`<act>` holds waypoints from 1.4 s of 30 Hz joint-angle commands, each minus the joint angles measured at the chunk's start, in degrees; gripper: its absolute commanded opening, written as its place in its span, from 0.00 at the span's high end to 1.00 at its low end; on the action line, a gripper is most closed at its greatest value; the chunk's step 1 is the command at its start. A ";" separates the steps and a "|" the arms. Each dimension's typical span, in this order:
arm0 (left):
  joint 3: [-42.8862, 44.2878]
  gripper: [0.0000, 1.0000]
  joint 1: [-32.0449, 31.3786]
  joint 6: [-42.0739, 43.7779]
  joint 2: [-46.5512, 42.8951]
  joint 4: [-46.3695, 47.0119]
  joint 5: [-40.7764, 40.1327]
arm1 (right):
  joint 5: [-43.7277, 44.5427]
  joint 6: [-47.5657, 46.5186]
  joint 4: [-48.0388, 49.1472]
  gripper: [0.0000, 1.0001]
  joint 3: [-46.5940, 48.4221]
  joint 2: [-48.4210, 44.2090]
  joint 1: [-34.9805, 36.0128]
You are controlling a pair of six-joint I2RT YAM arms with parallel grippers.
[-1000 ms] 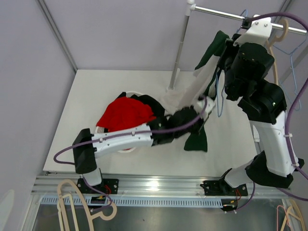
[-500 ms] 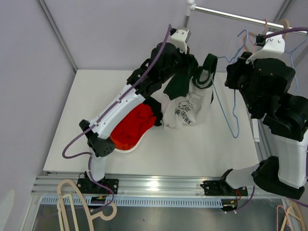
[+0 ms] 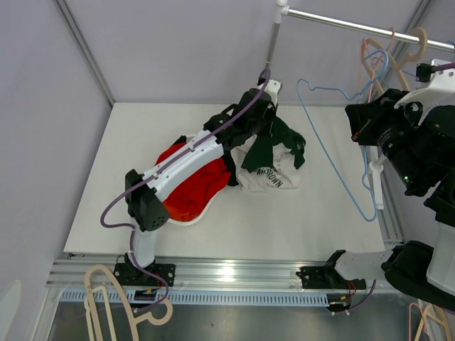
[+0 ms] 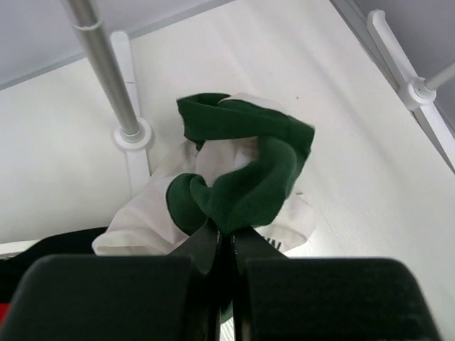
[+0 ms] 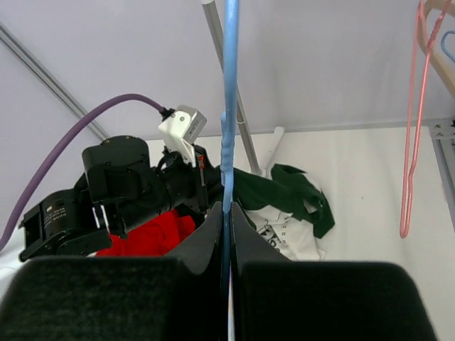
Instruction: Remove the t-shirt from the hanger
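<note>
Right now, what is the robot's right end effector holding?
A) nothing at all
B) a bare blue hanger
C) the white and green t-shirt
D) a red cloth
B: the right end effector is shut on the thin blue hanger, which carries no garment, while the white and green t-shirt lies bunched on the table, pinched by the left end effector.

The left arm had white covers, black joints and a purple cable along it. The left claw was black. The right arm was chunky, black and white.
</note>
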 commanded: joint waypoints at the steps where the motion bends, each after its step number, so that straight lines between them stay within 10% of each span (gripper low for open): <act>1: 2.39 0.99 -0.05 1.03 -5.02 1.10 -5.59 | -0.30 -0.14 1.53 1.00 0.22 -0.28 0.23; 20: 6.07 0.99 2.67 7.81 -28.75 17.98 10.48 | 12.10 -19.73 31.85 1.00 -7.63 8.49 -1.08; 33: 11.18 0.99 8.20 26.43 -36.31 26.48 -1.90 | 0.42 -19.65 37.74 1.00 3.10 20.44 -19.36; 42: 9.35 0.99 16.12 23.37 -35.08 28.16 1.61 | -6.44 -17.19 40.82 1.00 3.02 25.11 -27.71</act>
